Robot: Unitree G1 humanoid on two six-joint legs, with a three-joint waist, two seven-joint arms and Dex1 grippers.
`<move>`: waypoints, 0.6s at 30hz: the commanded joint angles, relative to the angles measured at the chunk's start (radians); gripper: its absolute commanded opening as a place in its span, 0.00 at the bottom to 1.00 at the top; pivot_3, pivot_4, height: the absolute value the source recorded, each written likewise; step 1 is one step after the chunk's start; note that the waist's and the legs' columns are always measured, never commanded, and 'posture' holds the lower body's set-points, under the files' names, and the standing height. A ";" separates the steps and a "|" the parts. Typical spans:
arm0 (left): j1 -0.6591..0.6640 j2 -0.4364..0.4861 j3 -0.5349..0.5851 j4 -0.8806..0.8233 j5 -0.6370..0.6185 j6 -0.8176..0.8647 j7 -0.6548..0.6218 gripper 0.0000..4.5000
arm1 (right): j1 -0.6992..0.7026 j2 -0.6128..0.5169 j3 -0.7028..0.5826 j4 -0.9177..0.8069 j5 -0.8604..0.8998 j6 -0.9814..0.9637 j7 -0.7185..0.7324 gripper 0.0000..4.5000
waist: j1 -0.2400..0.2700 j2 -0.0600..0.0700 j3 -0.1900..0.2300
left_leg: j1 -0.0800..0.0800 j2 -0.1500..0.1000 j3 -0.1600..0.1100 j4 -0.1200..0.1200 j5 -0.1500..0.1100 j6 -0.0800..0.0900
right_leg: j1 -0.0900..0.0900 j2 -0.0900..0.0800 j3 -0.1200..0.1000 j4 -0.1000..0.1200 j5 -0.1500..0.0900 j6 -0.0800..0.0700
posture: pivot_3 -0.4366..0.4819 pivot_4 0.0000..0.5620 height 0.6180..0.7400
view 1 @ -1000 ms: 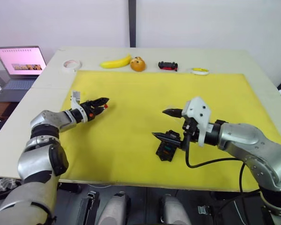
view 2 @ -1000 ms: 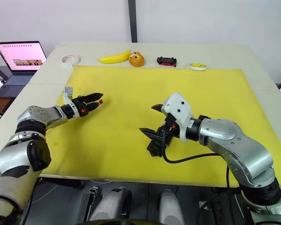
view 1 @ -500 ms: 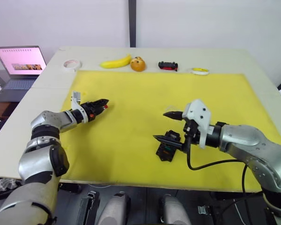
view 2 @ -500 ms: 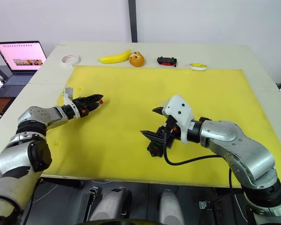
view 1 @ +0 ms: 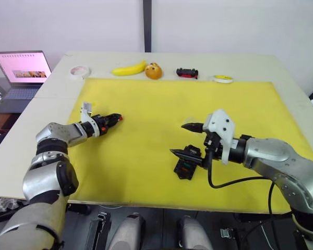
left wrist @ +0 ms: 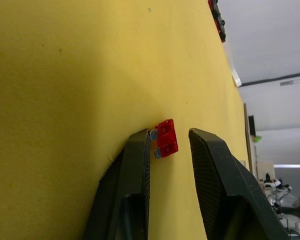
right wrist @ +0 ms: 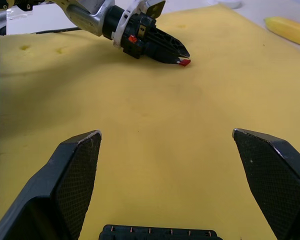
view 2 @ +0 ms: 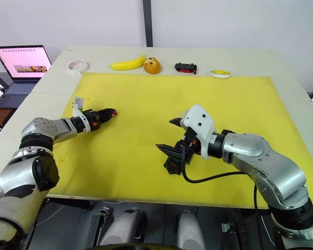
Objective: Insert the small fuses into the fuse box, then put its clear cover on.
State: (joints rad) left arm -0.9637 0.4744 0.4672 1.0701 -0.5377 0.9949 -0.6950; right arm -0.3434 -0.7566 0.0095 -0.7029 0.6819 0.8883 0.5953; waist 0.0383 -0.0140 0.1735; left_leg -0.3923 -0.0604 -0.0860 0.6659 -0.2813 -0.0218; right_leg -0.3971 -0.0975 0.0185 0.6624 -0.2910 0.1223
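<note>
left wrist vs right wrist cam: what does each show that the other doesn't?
Left wrist view: a close look at the red fuse between the left gripper's fingers, touching one and apart from the other, so not clamped; its metal blades show. At the far edge, a black-and-red toy car.

Right wrist view: the right gripper spread wide above the fuse box, the left gripper seen from outside, and a banana.

Both: the yellow mat and the red fuse at the left gripper's tips.

A fuse box (view 1: 184, 167) lies near the mat's (view 1: 156, 104) front edge; banana (view 1: 128, 69), orange (view 1: 153, 71), toy car (view 1: 187, 73) line the table behind.
</note>
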 commanded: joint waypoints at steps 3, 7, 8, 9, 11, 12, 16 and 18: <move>0.014 -0.022 -0.004 0.011 -0.005 0.035 0.010 0.29 | -0.014 0.002 -0.029 -0.015 0.008 -0.015 0.003 1.00 | 0.000 0.000 0.000 | 0.000 0.000 0.000 0.000 0.000 0.000 | 0.000 0.000 0.000 0.000 0.000 0.000 | 0.48 0.27 1.00; 0.018 -0.028 -0.010 0.007 -0.002 0.033 0.012 0.29 | -0.014 0.001 -0.029 -0.014 0.008 -0.014 0.003 1.00 | 0.000 0.000 0.000 | 0.000 0.000 0.000 0.000 0.000 0.000 | 0.000 0.000 0.000 0.000 0.000 0.000 | 0.48 0.27 1.00; 0.018 -0.028 -0.009 0.007 -0.002 0.033 0.012 0.29 | -0.015 0.001 -0.029 -0.014 0.007 -0.014 0.003 1.00 | 0.000 0.000 0.000 | 0.000 0.000 0.000 0.000 0.000 0.000 | 0.000 0.000 0.000 -0.001 0.000 0.000 | 0.48 0.27 1.00; 0.018 -0.029 -0.009 0.006 -0.002 0.033 0.012 0.29 | -0.016 0.001 -0.029 -0.013 0.007 -0.014 0.002 1.00 | 0.000 0.000 0.000 | 0.000 0.000 0.000 0.000 0.000 0.000 | 0.000 0.000 0.000 -0.001 0.000 0.000 | 0.48 0.27 1.00; 0.019 -0.029 -0.010 0.005 -0.002 0.034 0.012 0.29 | -0.017 0.001 -0.029 -0.012 0.006 -0.013 0.002 1.00 | 0.000 0.000 0.000 | 0.000 0.000 0.000 0.000 0.000 0.000 | 0.000 0.000 0.000 -0.001 0.000 0.000 | 0.48 0.27 1.00; 0.020 -0.029 -0.010 0.004 -0.002 0.034 0.010 0.29 | -0.016 0.001 -0.029 -0.013 0.006 -0.013 0.001 1.00 | 0.000 0.000 0.000 | 0.000 0.000 0.000 0.000 0.000 0.000 | 0.000 0.000 0.000 -0.001 0.000 0.000 | 0.48 0.27 1.00; 0.032 -0.026 -0.036 -0.004 0.014 0.024 -0.022 0.01 | -0.012 -0.002 -0.029 -0.018 0.004 -0.011 -0.002 1.00 | 0.000 0.000 0.000 | 0.000 0.000 0.000 0.000 0.000 0.000 | 0.000 0.000 0.000 -0.001 0.000 0.000 | 0.48 0.27 1.00; 0.039 -0.020 -0.041 -0.006 0.017 0.022 -0.032 0.01 | -0.010 -0.004 -0.032 -0.020 0.005 -0.011 -0.001 1.00 | -0.002 0.000 0.000 | 0.000 0.000 0.000 0.000 0.000 0.000 | 0.000 0.000 0.000 -0.001 0.000 0.000 | 0.48 0.27 1.00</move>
State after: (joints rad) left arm -0.9510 0.4691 0.4463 1.0443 -0.5322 0.9975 -0.7188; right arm -0.3434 -0.7572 0.0095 -0.7015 0.6816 0.8882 0.5956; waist 0.0360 -0.0139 0.1735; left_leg -0.3924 -0.0600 -0.0858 0.6653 -0.2813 -0.0219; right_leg -0.3973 -0.0974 0.0185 0.6616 -0.2910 0.1223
